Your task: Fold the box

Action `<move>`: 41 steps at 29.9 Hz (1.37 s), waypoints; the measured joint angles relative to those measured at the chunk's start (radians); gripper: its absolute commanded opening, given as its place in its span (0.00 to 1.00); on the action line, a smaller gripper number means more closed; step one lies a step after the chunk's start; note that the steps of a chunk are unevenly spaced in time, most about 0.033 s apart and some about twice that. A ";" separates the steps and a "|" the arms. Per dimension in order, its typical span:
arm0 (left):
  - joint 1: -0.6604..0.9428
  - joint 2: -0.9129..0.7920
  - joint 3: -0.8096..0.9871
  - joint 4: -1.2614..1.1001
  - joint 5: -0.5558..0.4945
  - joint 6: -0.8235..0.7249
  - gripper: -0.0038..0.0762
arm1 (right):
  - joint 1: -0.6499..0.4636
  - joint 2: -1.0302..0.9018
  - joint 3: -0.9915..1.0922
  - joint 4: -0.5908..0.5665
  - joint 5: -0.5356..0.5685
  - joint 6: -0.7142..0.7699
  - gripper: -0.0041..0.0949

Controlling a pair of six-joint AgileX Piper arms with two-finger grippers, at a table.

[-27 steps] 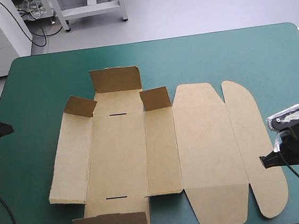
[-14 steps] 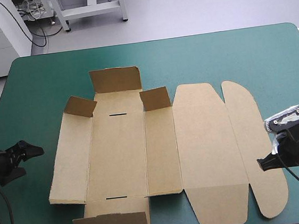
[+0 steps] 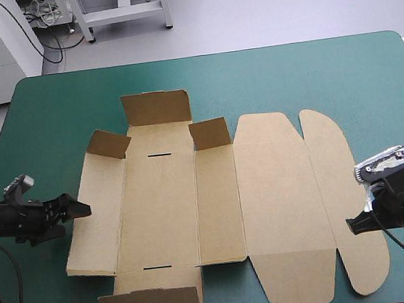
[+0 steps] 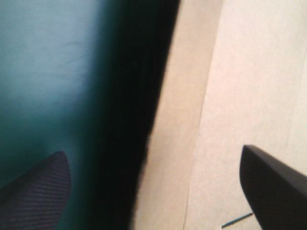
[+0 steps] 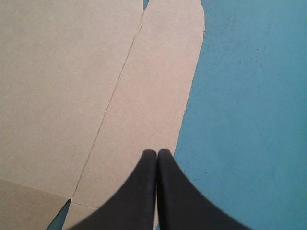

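Teal-green cover (image 3: 288, 77) shows bare on all sides of the box (image 3: 164, 199), mostly flat at mid-table. We see our left gripper (image 3: 74, 210) spread wide, straddling its left edge, and our right gripper (image 3: 354, 222) pressed together above the rounded right flap's edge.

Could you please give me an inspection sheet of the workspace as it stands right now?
surface: teal-green table cover, flat and unwrinkled.
job's things: brown cut cardboard box lying open; far and near end flaps and two small tabs raised, lid panel and rounded flap flat.
clutter: nothing seen.
grippers: left tool open, astride the box's left edge; right tool shut, over the rounded flap's outer edge.
cables: black ones at both arms, more on the floor by the white cabinet.
surroundings: white drawer cabinet and white metal stand beyond the table's far edge.
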 measured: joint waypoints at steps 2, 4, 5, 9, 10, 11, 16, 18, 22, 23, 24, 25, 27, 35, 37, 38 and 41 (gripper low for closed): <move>-0.060 0.003 0.000 0.001 0.000 0.012 0.89 | 0.000 0.000 0.000 0.000 0.000 0.000 0.02; -0.109 0.010 0.000 0.009 0.000 0.015 0.89 | 0.000 0.000 0.000 0.001 0.000 0.000 0.02; -0.130 0.014 0.000 0.019 0.000 0.015 0.89 | 0.000 0.000 0.000 0.001 0.000 0.000 0.02; -0.196 0.028 0.000 0.064 0.000 -0.009 0.89 | 0.000 0.000 0.000 0.001 0.000 0.000 0.02; -0.206 0.029 0.000 0.071 0.000 -0.015 0.89 | 0.000 0.000 0.000 0.001 0.000 0.000 0.02; -0.217 0.030 0.000 0.077 0.000 -0.022 0.89 | 0.000 0.000 0.000 0.001 0.000 0.000 0.02; -0.250 0.032 0.000 0.084 0.000 -0.067 0.89 | 0.000 0.000 0.000 0.002 0.000 -0.001 0.02; -0.263 0.032 0.000 0.087 0.000 -0.087 0.89 | 0.000 0.000 0.000 0.002 0.000 -0.003 0.02; -0.279 0.032 0.001 0.089 0.000 -0.104 0.89 | 0.000 0.000 0.000 0.002 0.000 -0.003 0.02; -0.280 0.032 0.003 0.089 0.000 -0.109 0.89 | 0.000 0.000 0.000 0.002 0.000 -0.003 0.02; -0.282 0.032 0.010 0.089 -0.001 -0.114 0.89 | 0.000 0.000 0.000 0.002 0.000 -0.003 0.02; -0.282 0.032 0.016 0.089 -0.001 -0.119 0.89 | 0.000 0.000 0.000 0.002 0.000 -0.004 0.02; -0.283 0.030 0.032 0.083 -0.005 -0.123 0.87 | 0.000 0.000 0.000 0.002 0.000 -0.004 0.02; -0.283 0.023 0.067 0.077 -0.022 -0.121 0.46 | 0.000 0.000 0.000 0.002 -0.006 -0.006 0.02; -0.283 0.027 0.074 0.083 -0.016 -0.121 0.36 | 0.000 0.000 0.000 0.002 -0.007 -0.006 0.02; -0.283 0.027 0.077 0.087 -0.016 -0.121 0.32 | 0.000 0.000 0.000 0.002 -0.007 -0.006 0.02; -0.283 0.027 0.078 0.092 -0.015 -0.124 0.24 | 0.000 0.000 0.000 0.002 -0.007 -0.006 0.02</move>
